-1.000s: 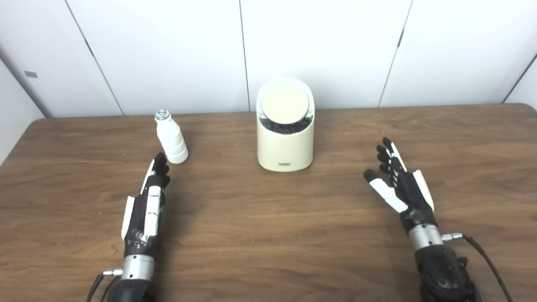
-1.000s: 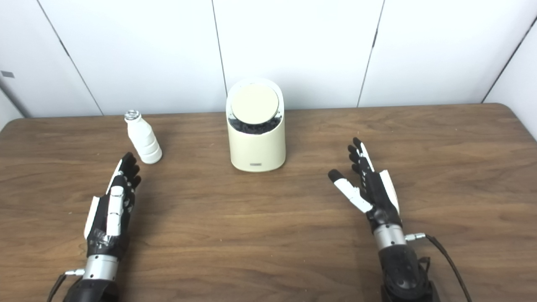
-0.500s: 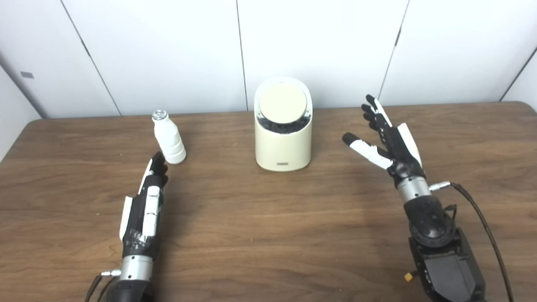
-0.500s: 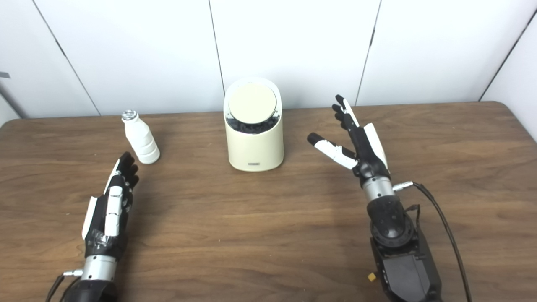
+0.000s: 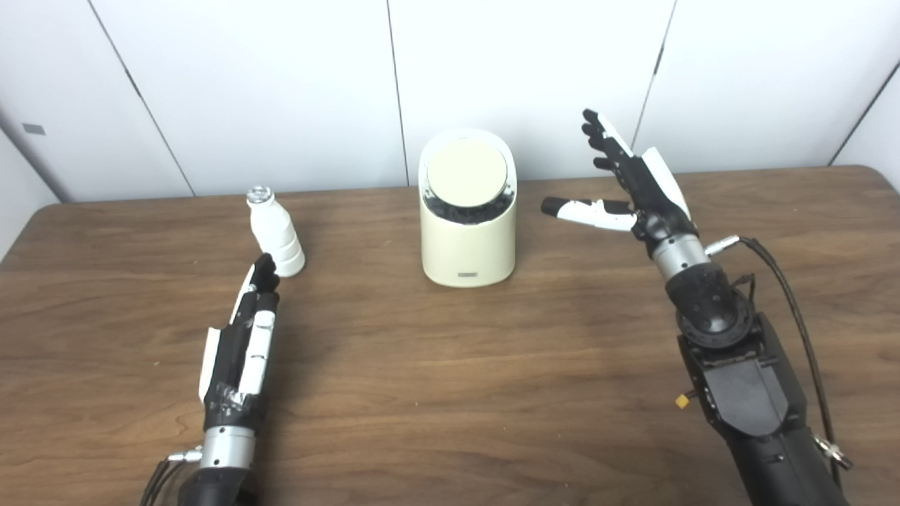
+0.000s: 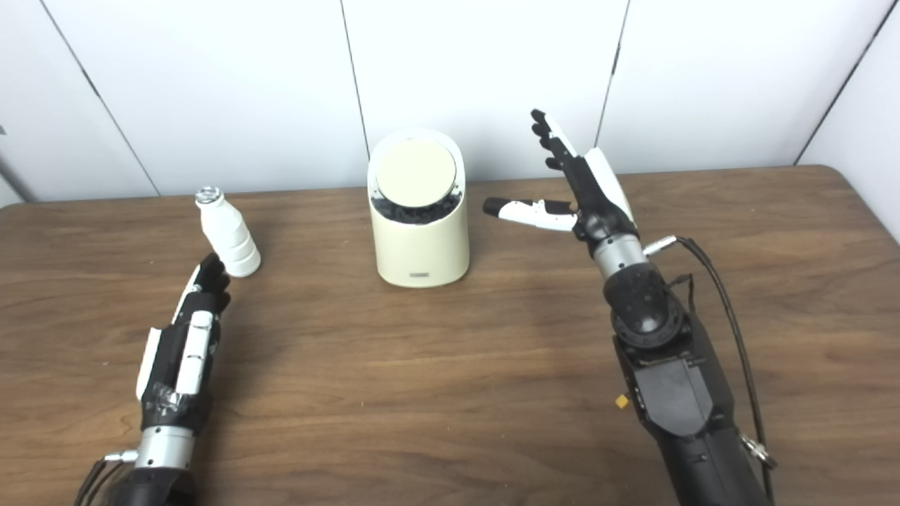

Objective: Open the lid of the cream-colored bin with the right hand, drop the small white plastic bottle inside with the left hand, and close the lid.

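Observation:
The cream-colored bin (image 5: 467,232) stands near the table's far edge, its round slanted lid (image 5: 466,172) down. The small white plastic bottle (image 5: 275,232) stands upright to the left of the bin. My left hand (image 5: 246,330) is held open and upright above the table, its fingertips just short of the bottle's base. My right hand (image 5: 633,183) is open and raised to the right of the bin at about lid height, fingers spread, thumb pointing toward the bin, a gap between them.
The brown wooden table (image 5: 450,379) runs to a white panelled wall (image 5: 281,84) close behind the bin. A black cable (image 5: 787,295) hangs from my right wrist.
My right hand has risen higher above the table and moved forward and left toward the bin, still open. My left hand has stayed in place. The camera has shifted slightly.

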